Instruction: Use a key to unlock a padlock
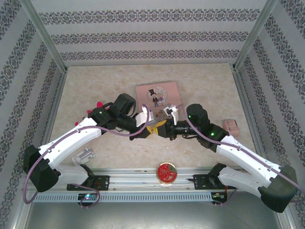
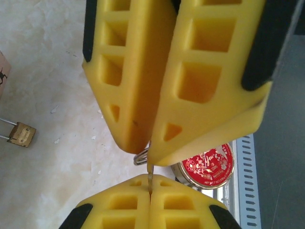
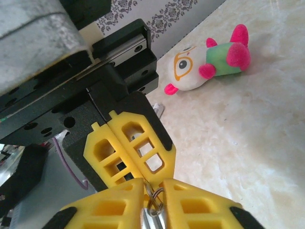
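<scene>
While a plush toy point(image 3: 193, 71) with pink fins lay toward the left edge of the table point(image 1: 95, 86), the left gripper point(image 1: 150, 129) reached to the table's middle, its yellow fingers point(image 2: 138, 95) pressed together on the key point(image 2: 141, 156). That small silvery key hung clear of the table, its wire ring showing just beside the right fingertips and its thin blade running across to the left gripper. The padlock point(image 2: 21, 134) lay flat on the marbled table, apart from both grippers and near a corner of the pink picture tin point(image 1: 157, 95), its thin shackle pointing away from the key. A round red tin point(image 1: 166, 172) sat at the middle of the near edge. From the right, the right gripper's fingers point(image 3: 200, 205) met the left ones tip to tip and were closing on the same key. A small pink object point(image 1: 232, 126) lay toward the right edge.
</scene>
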{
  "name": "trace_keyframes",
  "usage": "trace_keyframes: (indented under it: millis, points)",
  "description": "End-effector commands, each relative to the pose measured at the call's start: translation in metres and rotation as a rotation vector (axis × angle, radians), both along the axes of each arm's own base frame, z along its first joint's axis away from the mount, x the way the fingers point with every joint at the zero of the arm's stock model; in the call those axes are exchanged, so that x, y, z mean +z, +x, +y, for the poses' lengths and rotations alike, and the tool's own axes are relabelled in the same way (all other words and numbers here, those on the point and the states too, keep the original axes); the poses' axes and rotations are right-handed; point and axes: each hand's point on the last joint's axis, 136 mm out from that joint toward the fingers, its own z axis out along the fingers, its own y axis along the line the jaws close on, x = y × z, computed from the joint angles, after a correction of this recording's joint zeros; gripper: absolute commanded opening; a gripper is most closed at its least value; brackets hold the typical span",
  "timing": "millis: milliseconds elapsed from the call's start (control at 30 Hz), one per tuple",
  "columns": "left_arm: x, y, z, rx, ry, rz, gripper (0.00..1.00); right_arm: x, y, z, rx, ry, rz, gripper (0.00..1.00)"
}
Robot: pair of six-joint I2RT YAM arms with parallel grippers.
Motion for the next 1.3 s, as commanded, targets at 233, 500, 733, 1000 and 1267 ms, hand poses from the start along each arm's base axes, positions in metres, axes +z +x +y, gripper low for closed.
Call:
trace_keyframes:
  millis: [233, 500, 733, 1000, 1267]
  points:
    - [0.006, -0.002, 0.000, 0.002, -0.021, 0.005, 0.00, 0.008, 0.003, 0.000, 0.015, 0.028, -0.011, 0.00]
    - [0.026, 0.016, 0.004, 0.126, -0.113, -0.025, 0.41, 0.003, 0.020, -0.011, -0.096, 0.032, -0.010, 0.00]
    - [0.062, 0.043, 0.008, 0.338, -0.378, -0.056, 0.62, 0.003, 0.047, -0.036, -0.328, 0.147, 0.006, 0.00]
    - [0.061, 0.066, -0.001, 0.452, -0.553, 0.075, 0.66, 0.016, 0.061, -0.056, -0.478, 0.361, 0.044, 0.00]
    - [0.065, 0.085, -0.003, 0.479, -0.713, 0.258, 0.63, 0.031, 0.061, -0.049, -0.439, 0.451, 0.089, 0.00]
